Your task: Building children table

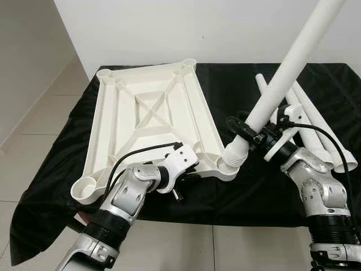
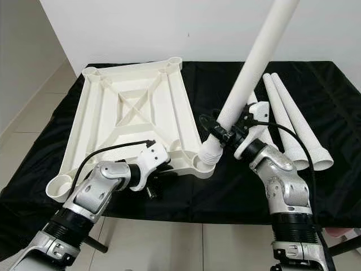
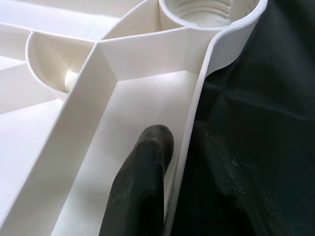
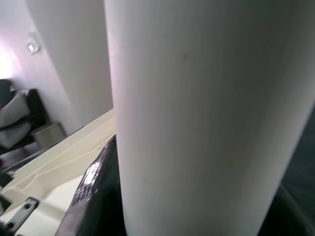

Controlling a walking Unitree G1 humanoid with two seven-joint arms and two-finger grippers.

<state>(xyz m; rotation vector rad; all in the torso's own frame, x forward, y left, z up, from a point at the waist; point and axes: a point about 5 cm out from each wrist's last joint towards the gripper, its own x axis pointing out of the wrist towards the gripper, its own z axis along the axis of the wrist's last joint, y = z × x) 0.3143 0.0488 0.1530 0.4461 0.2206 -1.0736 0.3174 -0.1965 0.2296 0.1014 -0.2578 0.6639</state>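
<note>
Upside-down white ribbed plastic tabletop (image 1: 149,113) lies on the black cloth (image 1: 237,192) — left gripper (image 3: 174,162) pinches its near rim, one finger inside, one outside. Right gripper (image 1: 252,135) clamps a long white plastic leg tube (image 1: 282,76), tilted, lower end in the tabletop's near-right corner socket (image 1: 231,164). Spare white leg tubes (image 1: 318,132) lie on the cloth at right.

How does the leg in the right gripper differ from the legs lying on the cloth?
The held leg stands tilted, its lower end in the tabletop's near corner socket; the spare legs lie flat on the black cloth.

The right gripper is shut on the held leg; nothing grips the spare legs.

The held leg touches the tabletop; the spare legs lie apart from it.

All are white tapered tubes.
</note>
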